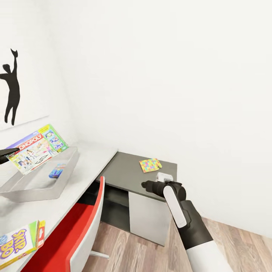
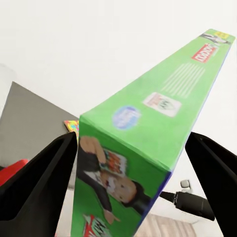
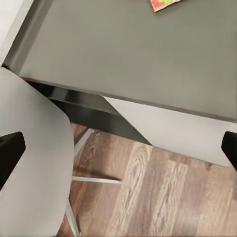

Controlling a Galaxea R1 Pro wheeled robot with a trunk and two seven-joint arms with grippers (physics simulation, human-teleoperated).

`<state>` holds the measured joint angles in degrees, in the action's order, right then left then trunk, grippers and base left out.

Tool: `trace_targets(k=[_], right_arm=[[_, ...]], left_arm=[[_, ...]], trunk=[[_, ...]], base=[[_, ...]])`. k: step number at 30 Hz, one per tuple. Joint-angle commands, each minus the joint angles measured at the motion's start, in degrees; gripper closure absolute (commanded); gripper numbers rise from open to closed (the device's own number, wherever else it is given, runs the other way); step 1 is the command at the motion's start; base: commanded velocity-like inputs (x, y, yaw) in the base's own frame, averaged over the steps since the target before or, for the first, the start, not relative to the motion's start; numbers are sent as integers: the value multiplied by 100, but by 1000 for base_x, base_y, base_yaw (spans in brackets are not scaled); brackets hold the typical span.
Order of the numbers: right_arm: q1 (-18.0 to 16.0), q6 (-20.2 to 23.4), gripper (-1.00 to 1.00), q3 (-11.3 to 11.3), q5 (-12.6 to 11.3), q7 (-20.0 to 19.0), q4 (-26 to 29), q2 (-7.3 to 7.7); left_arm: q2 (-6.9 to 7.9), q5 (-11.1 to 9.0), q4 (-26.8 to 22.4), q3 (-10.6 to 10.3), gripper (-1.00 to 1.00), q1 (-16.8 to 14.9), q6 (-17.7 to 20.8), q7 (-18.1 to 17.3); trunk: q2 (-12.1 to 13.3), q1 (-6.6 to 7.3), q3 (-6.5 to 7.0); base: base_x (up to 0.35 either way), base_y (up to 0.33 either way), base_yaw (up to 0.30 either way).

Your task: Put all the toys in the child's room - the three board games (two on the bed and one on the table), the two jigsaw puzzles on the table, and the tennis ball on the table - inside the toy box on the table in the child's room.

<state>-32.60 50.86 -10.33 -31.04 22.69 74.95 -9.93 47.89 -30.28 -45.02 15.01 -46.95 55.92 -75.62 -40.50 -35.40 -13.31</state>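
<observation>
Monopoly [image 1: 36, 149] first: gripped at one end by the left claw [image 1: 8, 153], both fingers pressed on the carton's sides. Hangs in the air right over the toy box [image 1: 22, 194], not yet inside. Looks like the step of putting it in.

Done so far, as a guess: one toy. Small blue carton [image 1: 56, 170] lying flat inside the toy box, likely the blue game.

Left to do: quite a lot. Skip-Bo [image 1: 15, 243] flat on the table [image 1: 88, 158], near the front edge, well apart from the toy box. One puzzle [image 1: 150, 165] flat on the dark shelf [image 1: 128, 173] past the table's end, also well apart from the toy box. Ball and other puzzle: cannot tell if in or out. So maybe one toy in, one on its way, and the rest waiting.

Now the way Monopoly points. Long side runs from the left claw out toward the room's corner, rising a little at the far green end. Tipped up, not flat: picture side faces up and toward the robot, lower long edge down by the toy box. Needs laying flatter to fit inside, most likely.

Right claw [image 1: 145, 185] open wide, holding nothing. Hovers off the shelf's front edge, above the wood floor, near the puzzle.
</observation>
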Motion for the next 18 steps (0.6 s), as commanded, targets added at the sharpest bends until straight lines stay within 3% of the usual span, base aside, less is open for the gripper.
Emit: trace_targets(k=[1,4,9,11,12,18], right_arm=[[-5,11,-100,-4,-60,60,8,0],[-6,11,-100,-4,-60,60,10,0],[-2,19,-100,-27,-55,64,135,2],[17,16,-100,-165,-53,66,431,14],[169,12,-100,-367,-51,82,802,30],[254,11,-100,-453,-50,79,945,35]], left_arm=[[1,-22,2,0,100,-7,50,-5],[1,-22,2,-3,100,-7,50,-5],[1,-22,2,-11,100,-7,48,-5],[-2,-22,3,-17,100,-7,23,-7],[-6,-22,3,-22,100,-7,-11,-11],[0,-22,2,-13,100,-7,-26,-14]], trunk=[[-7,-4,-9],[-7,-4,-9],[-7,-4,-9],[-7,-4,-9],[-7,-4,-9],[-7,-4,-9]], base=[[291,57,290],[268,43,266],[210,9,76],[191,2,16],[186,0,3],[185,0,1]])
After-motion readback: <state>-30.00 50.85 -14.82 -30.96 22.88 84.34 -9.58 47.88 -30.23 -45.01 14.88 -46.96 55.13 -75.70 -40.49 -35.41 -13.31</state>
